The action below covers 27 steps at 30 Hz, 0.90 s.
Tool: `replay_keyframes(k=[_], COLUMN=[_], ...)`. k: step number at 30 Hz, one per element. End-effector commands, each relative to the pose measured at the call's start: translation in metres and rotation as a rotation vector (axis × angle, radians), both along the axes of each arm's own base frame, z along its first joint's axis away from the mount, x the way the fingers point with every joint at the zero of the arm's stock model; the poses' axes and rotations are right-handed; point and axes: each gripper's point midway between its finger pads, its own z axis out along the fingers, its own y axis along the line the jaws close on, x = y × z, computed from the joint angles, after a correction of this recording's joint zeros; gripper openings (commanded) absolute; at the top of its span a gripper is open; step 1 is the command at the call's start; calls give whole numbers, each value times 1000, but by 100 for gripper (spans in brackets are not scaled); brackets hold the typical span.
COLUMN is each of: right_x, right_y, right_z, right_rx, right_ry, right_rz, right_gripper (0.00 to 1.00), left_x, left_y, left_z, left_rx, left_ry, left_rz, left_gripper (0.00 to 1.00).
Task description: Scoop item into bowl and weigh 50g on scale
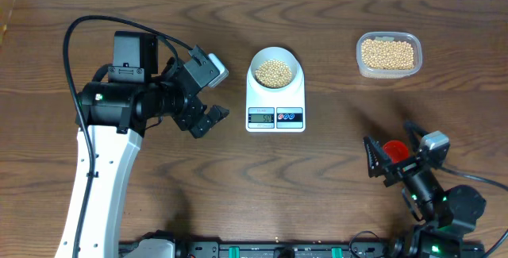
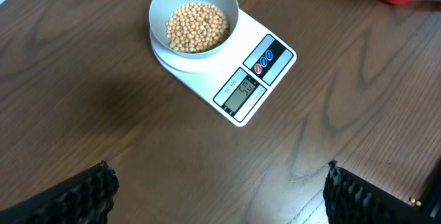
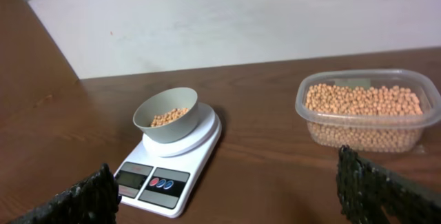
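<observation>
Since the bowl (image 1: 275,71) already sits on the round platform of the scale (image 1: 275,99) with a shallow heap of beans (image 2: 198,25) inside, the scooping looks done or nearly so. The display (image 2: 241,92) shows dark digits that seem to read close to fifty, though they are too small to be sure. If that reading holds, little is left beyond a final check.

The left jaws stand wide apart and empty over the bare worktop (image 1: 238,186) left of the scale, and only their black ribbed pads (image 2: 83,193) show in the wrist view. The right jaws are likewise spread wide with nothing between them, well above the worktop at the front right and facing the scale. A red scoop (image 1: 394,148) lies just beside the right arm, apparently not held.

The beans are small, round, matt tan grains. The bowl is smooth, pale and flares out to its rim. The scale is flat white plastic with rounded corners and red and blue buttons (image 2: 264,60). The tub (image 1: 388,54) is a clear plastic rounded rectangle, well filled with the same grains. The worktop is dark wood grain.
</observation>
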Motion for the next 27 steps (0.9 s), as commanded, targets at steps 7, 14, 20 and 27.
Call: replay_keyframes(k=[7,14,20,27], right_x=[0,-1,-6,-5], right_y=[2,-1,-1,-3], right_z=[3,8,15,16], right_rx=[-33,-41,-81,-78], right_ry=[-66,-125,-180,-179], right_rz=[-48,-98,-101,-127], right_gripper=[99,99,99,99], left_x=[1,1,1,1], left_y=[-1,-2,-2,-2], left_z=[8,8,8,8], left_rx=[-13,-13,-13,-13], left_ry=[-19,-19,-19,-19], left_rz=[-9,-10,-9,-10], left_gripper=[98,98,98,98])
